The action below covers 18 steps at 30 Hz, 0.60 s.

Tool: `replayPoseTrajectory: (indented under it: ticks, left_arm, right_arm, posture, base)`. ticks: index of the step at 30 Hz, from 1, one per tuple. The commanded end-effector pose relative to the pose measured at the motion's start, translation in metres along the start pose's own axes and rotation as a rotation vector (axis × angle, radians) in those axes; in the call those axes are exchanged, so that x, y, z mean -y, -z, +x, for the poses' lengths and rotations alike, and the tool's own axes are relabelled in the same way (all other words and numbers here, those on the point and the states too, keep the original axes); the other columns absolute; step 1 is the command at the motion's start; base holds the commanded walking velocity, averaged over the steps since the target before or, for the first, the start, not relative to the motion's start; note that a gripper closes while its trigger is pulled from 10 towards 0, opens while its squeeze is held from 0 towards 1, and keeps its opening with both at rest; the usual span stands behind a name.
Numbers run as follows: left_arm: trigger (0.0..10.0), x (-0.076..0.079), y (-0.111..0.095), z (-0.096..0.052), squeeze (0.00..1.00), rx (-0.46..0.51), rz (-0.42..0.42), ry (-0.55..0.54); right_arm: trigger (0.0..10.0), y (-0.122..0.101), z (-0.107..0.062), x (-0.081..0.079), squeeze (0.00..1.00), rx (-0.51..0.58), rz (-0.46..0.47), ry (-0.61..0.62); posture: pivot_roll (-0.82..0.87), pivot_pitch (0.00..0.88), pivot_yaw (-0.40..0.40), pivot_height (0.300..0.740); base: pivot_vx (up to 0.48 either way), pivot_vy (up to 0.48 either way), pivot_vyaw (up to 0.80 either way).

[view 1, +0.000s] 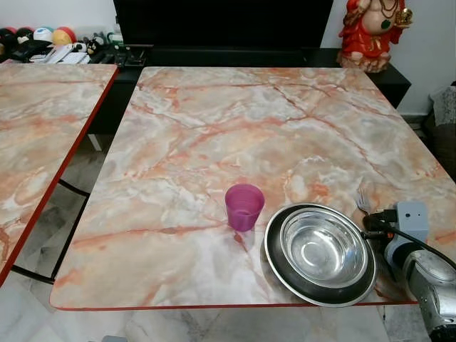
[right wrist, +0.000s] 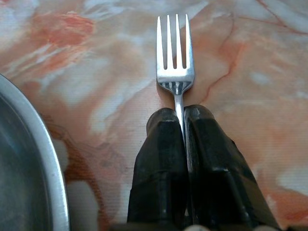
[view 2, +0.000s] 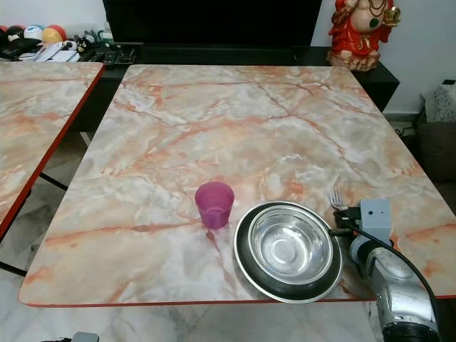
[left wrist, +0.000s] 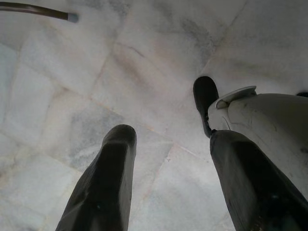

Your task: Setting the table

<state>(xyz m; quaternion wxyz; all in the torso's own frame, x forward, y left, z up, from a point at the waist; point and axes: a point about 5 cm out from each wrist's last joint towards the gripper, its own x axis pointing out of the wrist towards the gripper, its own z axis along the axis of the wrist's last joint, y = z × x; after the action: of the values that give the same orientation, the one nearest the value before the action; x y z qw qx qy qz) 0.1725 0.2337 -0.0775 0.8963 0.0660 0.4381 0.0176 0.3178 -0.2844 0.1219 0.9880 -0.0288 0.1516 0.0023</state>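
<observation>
A steel bowl (view 1: pixel 324 247) sits inside a dark-rimmed plate (view 1: pixel 274 256) near the front edge of the marble table (view 1: pixel 214 128). Just left of the plate stands a purple cup (view 1: pixel 244 206). A silver fork (right wrist: pixel 175 53) lies flat on the table just right of the plate, tines pointing away from me. My right gripper (right wrist: pixel 180 115) is shut on the fork's handle, low over the tabletop. The fork's tines (view 1: pixel 363 201) stick out beyond my right wrist (view 1: pixel 410 228). My left gripper (left wrist: pixel 163 139) hangs open above the floor, holding nothing.
A second marble table (view 1: pixel 43 128) stands to the left across a narrow gap. A dark cabinet (view 1: pixel 221 28) runs along the far side, with a red figurine (view 1: pixel 370 32) at its right end and clutter (view 1: pixel 57 43) at its left. Pale floor tiles (left wrist: pixel 96 72) lie below.
</observation>
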Motion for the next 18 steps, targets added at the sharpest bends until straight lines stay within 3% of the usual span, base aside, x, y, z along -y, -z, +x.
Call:
replayPoseTrajectory:
  ticks: [1, 8, 9, 18]
  left_arm:
    - [10.0, -0.0018, 0.0111, -0.0027, 0.0, -0.042, 0.014, 0.002]
    - [10.0, -0.0021, 0.0111, -0.0027, 0.0, -0.044, 0.015, 0.001]
    - [10.0, -0.0021, 0.0112, -0.0027, 0.0, -0.044, 0.014, 0.0]
    - [10.0, -0.0022, 0.0114, -0.0028, 0.0, -0.045, 0.014, 0.0]
  right_arm:
    - [10.0, 0.0042, -0.0024, 0.0046, 0.17, -0.022, 0.001, 0.015]
    - [10.0, 0.002, -0.002, 0.0038, 0.17, -0.013, -0.003, 0.011]
    - [10.0, 0.001, -0.0018, 0.004, 0.22, -0.01, -0.004, 0.012]
    - [10.0, -0.0006, -0.0018, 0.0032, 0.22, -0.006, -0.015, 0.008]
  posture:
    - [-0.03, 0.188, 0.01, 0.74]
    - [-0.03, 0.188, 0.011, 0.74]
    - [-0.03, 0.188, 0.011, 0.74]
    - [-0.03, 0.188, 0.011, 0.74]
  base:
    - [0.0, 0.0, 0.0]
    - [0.0, 0.0, 0.0]
    - [0.0, 0.0, 0.0]
    - [0.0, 0.0, 0.0]
